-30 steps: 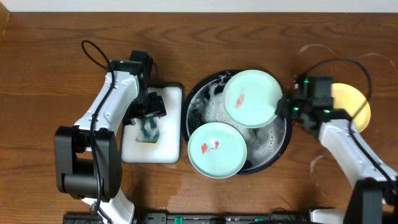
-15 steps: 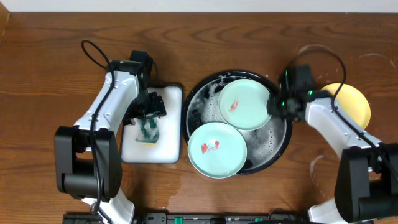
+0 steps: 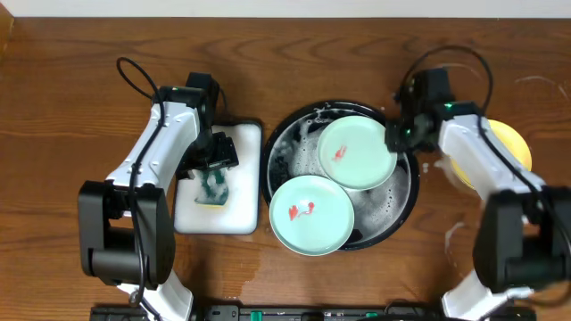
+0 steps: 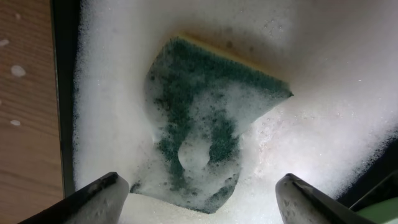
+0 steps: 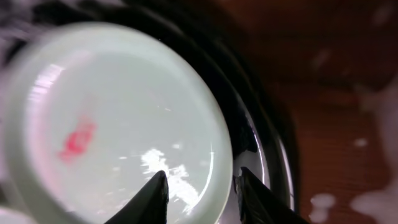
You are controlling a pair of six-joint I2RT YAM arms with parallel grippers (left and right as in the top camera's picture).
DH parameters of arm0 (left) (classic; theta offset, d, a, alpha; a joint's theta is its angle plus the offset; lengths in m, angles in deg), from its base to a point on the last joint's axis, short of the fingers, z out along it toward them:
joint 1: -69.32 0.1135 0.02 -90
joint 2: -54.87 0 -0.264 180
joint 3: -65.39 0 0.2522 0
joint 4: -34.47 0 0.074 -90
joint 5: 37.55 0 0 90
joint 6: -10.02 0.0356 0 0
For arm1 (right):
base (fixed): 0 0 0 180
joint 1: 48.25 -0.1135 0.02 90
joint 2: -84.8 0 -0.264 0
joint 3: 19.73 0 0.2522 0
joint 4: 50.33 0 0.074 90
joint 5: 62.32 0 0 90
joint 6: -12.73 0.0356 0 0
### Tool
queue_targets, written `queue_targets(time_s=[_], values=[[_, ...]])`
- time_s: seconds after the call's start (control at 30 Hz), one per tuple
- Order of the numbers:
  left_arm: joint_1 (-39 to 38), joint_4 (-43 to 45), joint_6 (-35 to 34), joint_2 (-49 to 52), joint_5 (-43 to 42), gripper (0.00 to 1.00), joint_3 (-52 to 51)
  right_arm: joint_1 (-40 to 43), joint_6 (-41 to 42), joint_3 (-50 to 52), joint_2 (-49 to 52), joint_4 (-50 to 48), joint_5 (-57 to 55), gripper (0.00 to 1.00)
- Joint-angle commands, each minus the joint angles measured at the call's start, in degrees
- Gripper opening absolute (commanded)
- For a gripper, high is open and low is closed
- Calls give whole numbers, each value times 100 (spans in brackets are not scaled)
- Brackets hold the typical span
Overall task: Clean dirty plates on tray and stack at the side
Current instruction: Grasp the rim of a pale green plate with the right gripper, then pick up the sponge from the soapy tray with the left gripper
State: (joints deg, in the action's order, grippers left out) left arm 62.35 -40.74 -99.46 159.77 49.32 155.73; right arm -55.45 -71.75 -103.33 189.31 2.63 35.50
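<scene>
The right gripper [image 5: 203,177] is closing on the rim of the green plate [image 3: 357,153], which is lying in the soapy tray [image 3: 385,210], and the left gripper [image 4: 200,182] is hanging wide open over the sponge [image 4: 199,118], so I think it should be dropping straight down and squeezing the sponge's middle.

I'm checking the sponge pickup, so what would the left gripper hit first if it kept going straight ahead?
The left gripper would most likely meet the green sponge first. It lies in foam on the white tray, centred ahead of the open jaws. Nothing shows between, though depth is unclear.
</scene>
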Motion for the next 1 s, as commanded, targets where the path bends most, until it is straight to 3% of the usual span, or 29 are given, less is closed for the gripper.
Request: queue_targets(time_s=[0.0, 0.1, 0.2, 0.5, 0.67, 0.97], values=[[20, -26, -2, -11, -31, 82, 0, 9, 90, 76, 516, 52, -39, 33], [20, 79, -7, -11, -33, 82, 0, 9, 238, 76, 743, 109, -96, 27], [20, 111, -157, -11, -72, 82, 0, 9, 238, 76, 876, 136, -92, 3], [2, 245, 0, 2, -26, 80, -92, 9, 234, 74, 870, 155, -116, 1], [2, 772, 42, 13, 173, 77, -605, 9, 234, 76, 870, 243, -114, 1], [-44, 2682, 42, 76, 509, 25, -1987, 9, 236, 76, 870, 240, -111, 1]])
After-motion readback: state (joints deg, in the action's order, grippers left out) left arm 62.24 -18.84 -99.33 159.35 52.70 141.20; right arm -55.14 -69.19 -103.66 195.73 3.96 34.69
